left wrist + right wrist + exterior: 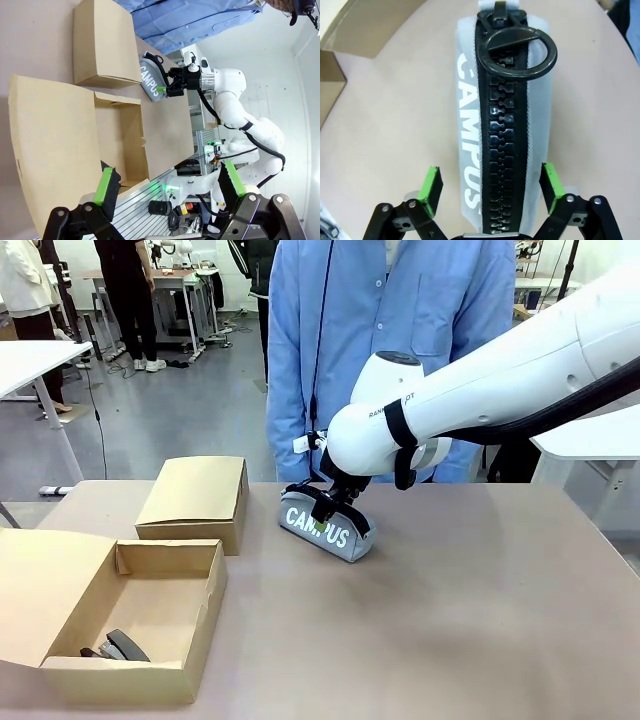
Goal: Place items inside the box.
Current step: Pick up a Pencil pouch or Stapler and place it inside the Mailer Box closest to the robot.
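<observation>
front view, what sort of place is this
Probably a robotics lab: a white robot arm reaches over the table, and more work tables stand on the grey floor behind.

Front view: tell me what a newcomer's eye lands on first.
The right pincer hangs open astride the grey CAMPUS pencil case at the middle of the table, in front of the person in blue. At near left, the open cardboard box holds a black stapler.

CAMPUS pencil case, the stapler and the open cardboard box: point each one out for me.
grey CAMPUS pencil case [340,533], front view, on its lettered side.
black stapler [125,645], front view, on its top arm.
open cardboard box [115,680], front view, on its near wall.
</observation>
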Controlling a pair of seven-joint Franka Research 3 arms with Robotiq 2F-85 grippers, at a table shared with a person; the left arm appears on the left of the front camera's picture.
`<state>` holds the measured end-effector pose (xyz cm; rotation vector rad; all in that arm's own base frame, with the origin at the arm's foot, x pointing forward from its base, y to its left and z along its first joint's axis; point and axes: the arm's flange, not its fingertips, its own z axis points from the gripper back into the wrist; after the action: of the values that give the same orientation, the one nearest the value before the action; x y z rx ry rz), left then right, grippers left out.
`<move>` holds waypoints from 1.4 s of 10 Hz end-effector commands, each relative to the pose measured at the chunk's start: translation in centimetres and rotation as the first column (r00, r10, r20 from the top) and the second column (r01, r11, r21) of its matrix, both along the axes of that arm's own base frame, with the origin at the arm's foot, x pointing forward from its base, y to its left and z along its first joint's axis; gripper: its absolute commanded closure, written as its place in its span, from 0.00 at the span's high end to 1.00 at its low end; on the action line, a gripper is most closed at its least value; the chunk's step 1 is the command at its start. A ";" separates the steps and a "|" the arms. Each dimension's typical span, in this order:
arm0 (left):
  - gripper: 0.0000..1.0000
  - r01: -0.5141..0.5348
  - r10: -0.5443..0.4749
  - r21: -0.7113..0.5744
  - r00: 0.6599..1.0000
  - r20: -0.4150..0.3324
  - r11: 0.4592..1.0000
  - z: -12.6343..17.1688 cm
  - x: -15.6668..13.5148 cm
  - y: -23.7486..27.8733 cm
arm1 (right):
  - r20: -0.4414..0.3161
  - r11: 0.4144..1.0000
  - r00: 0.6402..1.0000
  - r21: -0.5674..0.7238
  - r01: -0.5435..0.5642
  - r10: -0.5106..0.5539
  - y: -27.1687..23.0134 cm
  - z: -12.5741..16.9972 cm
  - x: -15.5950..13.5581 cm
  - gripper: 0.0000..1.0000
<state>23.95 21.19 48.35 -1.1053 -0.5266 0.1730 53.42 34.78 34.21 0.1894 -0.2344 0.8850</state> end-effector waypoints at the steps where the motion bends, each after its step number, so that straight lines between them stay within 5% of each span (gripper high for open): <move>1: 1.00 0.006 -0.005 -0.012 1.000 0.029 1.000 0.0 0.0 0.0 | -0.004 1.000 1.000 -0.020 0.015 -0.016 0.2 0.5 0.2 0.40; 2: 1.00 0.006 -0.005 -0.012 1.000 0.029 1.000 0.0 0.0 0.0 | -0.001 1.000 1.000 -0.018 0.013 -0.013 0.1 0.5 0.0 0.00; 3: 1.00 0.006 -0.005 -0.012 1.000 0.029 1.000 0.0 0.0 0.0 | -0.007 1.000 1.000 -0.012 0.004 -0.004 0.1 0.5 -0.1 0.35; 4: 1.00 0.006 -0.005 -0.012 1.000 0.029 1.000 0.0 0.0 0.0 | -0.007 1.000 1.000 -0.014 0.005 -0.005 0.1 0.5 -0.1 0.00; 11: 1.00 0.006 -0.005 -0.012 1.000 0.029 1.000 0.0 0.0 0.0 | -0.053 0.997 0.995 -0.023 0.080 -0.081 -0.5 2.2 -2.2 0.00; 13: 1.00 0.006 -0.005 -0.012 1.000 0.029 1.000 0.0 0.0 0.0 | -0.181 0.972 0.963 0.086 0.217 -0.199 -1.6 7.0 -6.8 0.00; 14: 1.00 0.006 -0.005 -0.012 1.000 0.029 1.000 0.0 0.0 0.0 | -0.222 0.899 0.899 0.144 0.413 -0.377 -1.7 9.5 -10.1 0.00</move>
<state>23.95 21.18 48.37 -1.1052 -0.5269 0.1724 47.48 34.61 40.91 0.3099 -0.1358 0.6338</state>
